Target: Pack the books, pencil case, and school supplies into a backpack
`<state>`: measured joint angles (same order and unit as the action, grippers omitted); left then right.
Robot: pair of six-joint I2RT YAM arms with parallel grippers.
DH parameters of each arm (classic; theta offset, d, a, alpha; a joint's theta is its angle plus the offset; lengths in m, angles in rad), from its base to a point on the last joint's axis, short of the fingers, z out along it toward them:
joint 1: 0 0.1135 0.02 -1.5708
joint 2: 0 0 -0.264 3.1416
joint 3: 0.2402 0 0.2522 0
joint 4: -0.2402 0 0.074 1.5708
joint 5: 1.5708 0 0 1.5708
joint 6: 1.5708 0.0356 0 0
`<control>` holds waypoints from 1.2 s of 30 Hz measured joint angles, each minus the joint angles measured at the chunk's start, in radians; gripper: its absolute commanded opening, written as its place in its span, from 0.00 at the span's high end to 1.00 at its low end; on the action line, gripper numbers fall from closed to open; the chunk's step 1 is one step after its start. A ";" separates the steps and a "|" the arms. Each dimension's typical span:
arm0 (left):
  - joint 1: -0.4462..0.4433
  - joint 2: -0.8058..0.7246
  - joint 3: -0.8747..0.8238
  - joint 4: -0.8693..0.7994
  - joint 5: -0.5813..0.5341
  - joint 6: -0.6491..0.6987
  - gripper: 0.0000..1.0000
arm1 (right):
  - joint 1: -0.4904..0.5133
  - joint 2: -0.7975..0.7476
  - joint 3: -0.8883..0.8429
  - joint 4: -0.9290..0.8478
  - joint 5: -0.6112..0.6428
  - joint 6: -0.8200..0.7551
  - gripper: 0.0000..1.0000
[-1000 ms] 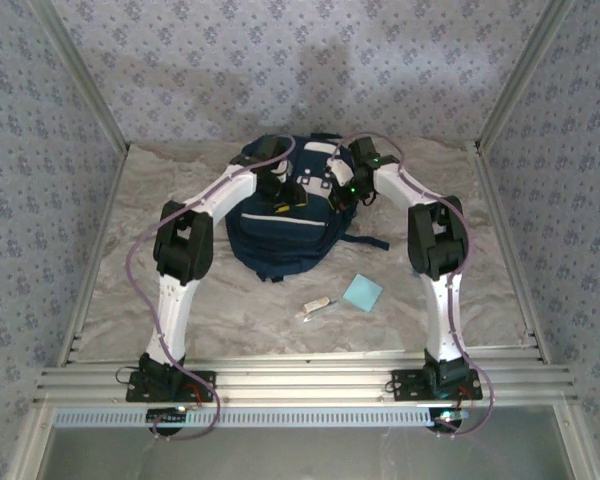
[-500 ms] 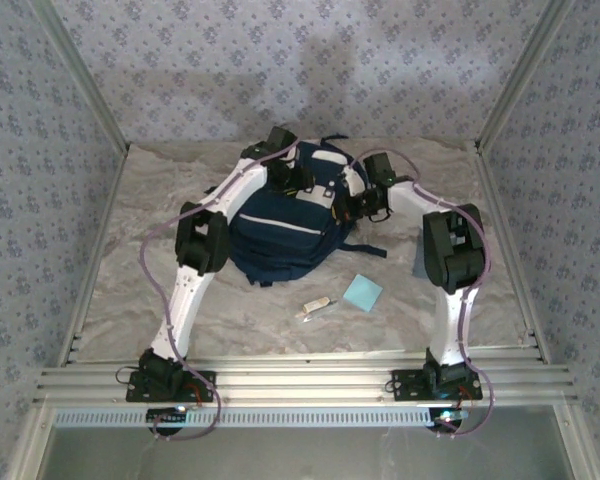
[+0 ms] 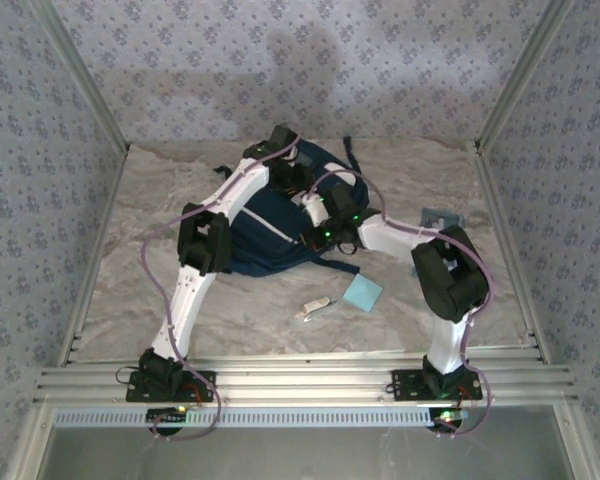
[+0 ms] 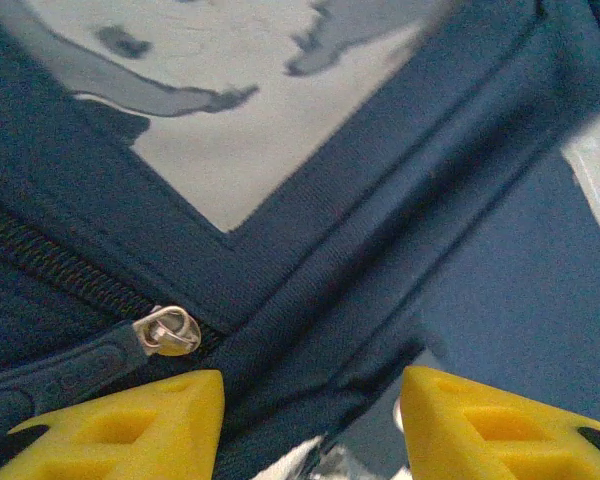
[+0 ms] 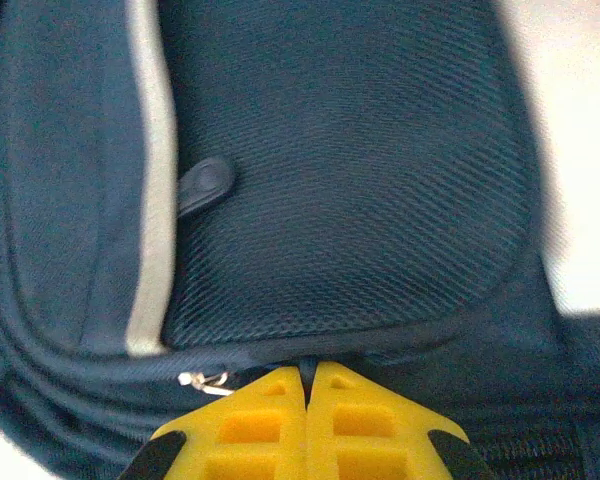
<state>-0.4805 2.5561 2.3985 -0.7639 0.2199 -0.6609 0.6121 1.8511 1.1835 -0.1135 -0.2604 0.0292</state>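
1. Table point(image 3: 130, 290): open surface along the left side and near edge, walls close on three sides.
2. Backpack point(image 3: 270, 240): back centre, its top at the table's back edge, under both arms.
3. Pencil case point(image 3: 439, 216): flat near the right wall, apart from the backpack.
4. Left gripper point(image 4: 310, 400): seen from its wrist, fingers spread over a navy seam, with a metal zip pull point(image 4: 168, 330) just beside one tip.
5. Right gripper point(image 5: 307, 385): seen from its wrist, tips pressed together at a pocket's edge; pinching fabric or not, cannot tell.
6. Light-blue pad point(image 3: 362, 292) and white stick point(image 3: 315, 307): seen from above, just in front of the backpack, near each other, not touching.
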 measured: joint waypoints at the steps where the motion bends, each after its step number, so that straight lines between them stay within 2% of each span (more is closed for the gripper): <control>1: 0.000 0.000 0.000 0.000 0.000 -0.003 0.50 | 0.017 0.000 -0.002 0.010 0.012 0.000 1.00; 12: 0.017 -0.011 0.000 -0.016 0.048 0.051 0.49 | 0.025 0.000 -0.005 0.025 0.014 0.050 1.00; 17: 0.046 -0.084 -0.037 -0.107 0.000 0.138 0.49 | 0.018 0.000 -0.009 0.031 0.018 0.074 1.00; 23: 0.082 -0.314 -0.332 -0.126 -0.034 0.175 0.49 | -0.015 -0.008 -0.013 0.028 0.017 0.085 1.00; 29: 0.018 -0.533 -0.690 -0.103 -0.125 0.185 0.48 | -0.054 -0.010 -0.013 0.021 0.027 0.091 1.00; 36: 0.005 -0.765 -1.037 -0.016 -0.153 0.085 0.47 | -0.126 -0.011 -0.023 0.037 0.029 0.130 1.00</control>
<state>-0.4751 1.7912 1.3613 -0.7799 0.0666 -0.5762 0.4858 1.8397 1.1603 -0.0761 -0.2314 0.1589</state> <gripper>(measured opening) 0.524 0.059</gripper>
